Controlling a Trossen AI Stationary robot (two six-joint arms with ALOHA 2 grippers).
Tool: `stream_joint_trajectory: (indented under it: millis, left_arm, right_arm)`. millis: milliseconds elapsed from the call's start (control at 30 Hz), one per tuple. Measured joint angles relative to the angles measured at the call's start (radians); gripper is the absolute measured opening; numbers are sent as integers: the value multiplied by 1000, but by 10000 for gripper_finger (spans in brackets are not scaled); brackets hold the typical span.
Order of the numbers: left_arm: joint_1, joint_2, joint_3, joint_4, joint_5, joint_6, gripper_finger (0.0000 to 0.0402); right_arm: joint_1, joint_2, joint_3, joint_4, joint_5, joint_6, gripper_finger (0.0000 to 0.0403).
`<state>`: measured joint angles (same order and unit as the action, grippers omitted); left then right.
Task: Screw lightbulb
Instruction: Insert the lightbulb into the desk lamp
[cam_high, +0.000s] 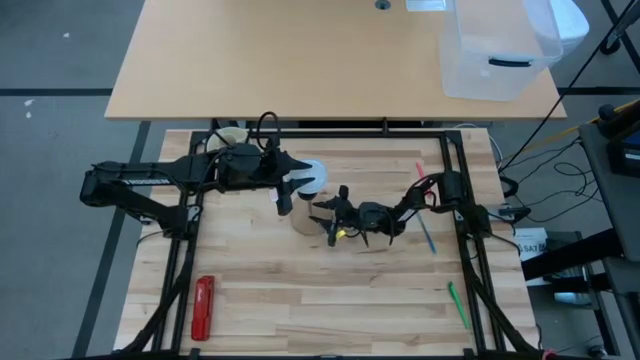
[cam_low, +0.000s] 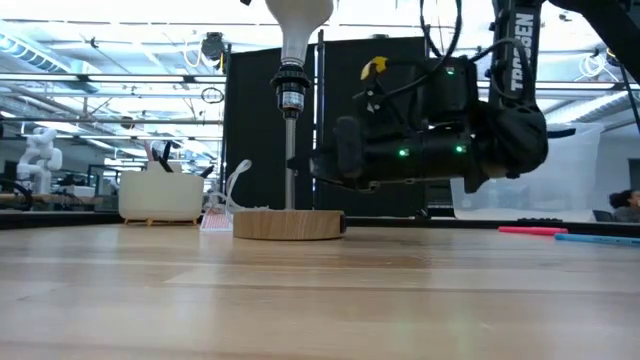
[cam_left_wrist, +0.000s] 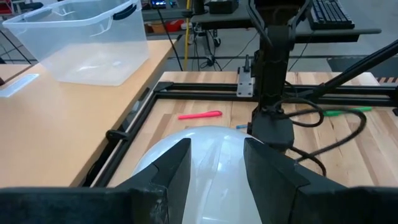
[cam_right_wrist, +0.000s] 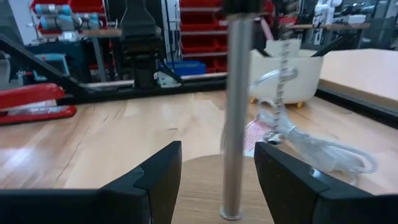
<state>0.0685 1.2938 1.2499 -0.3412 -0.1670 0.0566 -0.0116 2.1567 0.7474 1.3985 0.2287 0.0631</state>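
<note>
Left pincer grips the lightbulb above mid-table; right pincer gapes, empty, astride the lamp pole.

A pale wooden table with a black frame stands on a grey floor. Beyond its far edge sits a smooth tan desk bearing a clear plastic bin at the far right. Cables trail over the floor to the right. Across the table, a black panel blocks the middle of the room; behind it run ceiling strip lights and workbenches. Red storage bins line shelving on one side
</note>
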Motion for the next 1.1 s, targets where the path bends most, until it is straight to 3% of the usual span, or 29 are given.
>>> stream_joint_trajectory:
  millis: [267, 633, 1100]
  left_arm:
    - [0, 0, 0, 0, -1, -4, 153]
    - [0, 0, 0, -1, 1, -6, 153]
    - [0, 0, 0, -1, -1, -13, 153]
  right_arm:
    - [-3, 0, 60, -49, 12, -22, 182]
    - [-7, 0, 59, -61, 44, -12, 27]
    - [-6, -1, 60, -75, 56, -15, 29]
